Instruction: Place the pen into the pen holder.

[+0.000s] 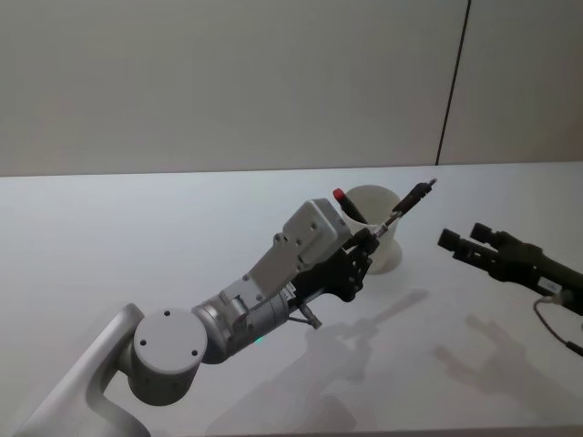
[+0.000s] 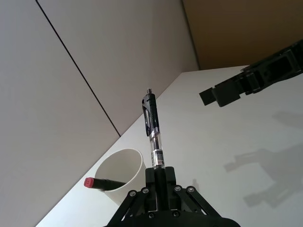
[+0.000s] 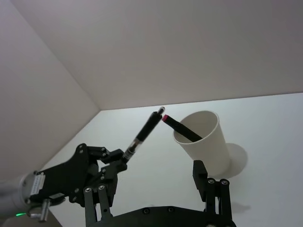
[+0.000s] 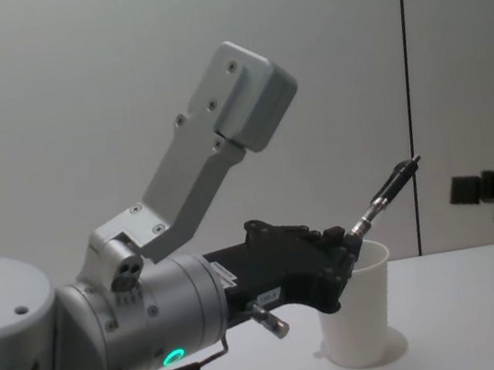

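Observation:
My left gripper (image 1: 364, 241) is shut on the lower end of a black pen (image 1: 405, 205) with a clear section. The pen slants up and to the right, crossing over the rim of the pen holder (image 1: 384, 253), a white paper cup standing upright on the table. In the left wrist view the pen (image 2: 152, 127) rises from between the fingers beside the cup (image 2: 124, 177). A second black pen with a red end (image 1: 346, 202) leans inside the cup. My right gripper (image 1: 469, 241) hovers open to the right of the cup, holding nothing.
The white table (image 1: 137, 237) stretches wide to the left and in front of the cup. A pale wall with a dark vertical seam (image 1: 453, 82) stands behind the table's far edge.

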Robot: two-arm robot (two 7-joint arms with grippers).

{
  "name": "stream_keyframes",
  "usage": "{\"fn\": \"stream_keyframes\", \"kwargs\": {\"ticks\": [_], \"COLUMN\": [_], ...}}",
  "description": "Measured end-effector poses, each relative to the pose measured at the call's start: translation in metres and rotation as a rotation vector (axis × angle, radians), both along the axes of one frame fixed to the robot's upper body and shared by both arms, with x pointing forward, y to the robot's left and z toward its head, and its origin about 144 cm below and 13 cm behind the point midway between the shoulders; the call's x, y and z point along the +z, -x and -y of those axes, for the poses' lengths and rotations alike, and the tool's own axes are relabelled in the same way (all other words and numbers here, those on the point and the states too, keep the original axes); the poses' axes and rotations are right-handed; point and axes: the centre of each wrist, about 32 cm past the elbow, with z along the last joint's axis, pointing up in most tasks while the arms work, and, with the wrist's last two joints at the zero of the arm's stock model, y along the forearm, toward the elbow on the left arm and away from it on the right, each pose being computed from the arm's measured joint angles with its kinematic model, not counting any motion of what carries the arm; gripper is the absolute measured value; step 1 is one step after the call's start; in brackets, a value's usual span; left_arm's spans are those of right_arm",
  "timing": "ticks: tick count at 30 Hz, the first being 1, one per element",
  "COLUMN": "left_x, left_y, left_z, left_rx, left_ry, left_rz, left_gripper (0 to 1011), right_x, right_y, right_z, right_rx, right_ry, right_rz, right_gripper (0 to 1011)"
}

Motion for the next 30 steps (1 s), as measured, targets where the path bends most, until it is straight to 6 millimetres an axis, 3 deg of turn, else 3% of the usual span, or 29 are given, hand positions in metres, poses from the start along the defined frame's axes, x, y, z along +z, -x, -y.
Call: {"fn": "stream_keyframes", "kwargs": {"ticks": [30], "left_x": [0.000], "left_y": [0.000], "left_z": [0.000], "left_rx": [0.000], "left_ry": [0.000], "left_rz": [0.000], "left_gripper": [133], "right_x": [0.011], "right_y": [-0.015], "right_z": [-0.047], "right_rx": [-0.088], "right_ry": [-0.138], "right_rz": [-0.143], "right_gripper": [1002]}}
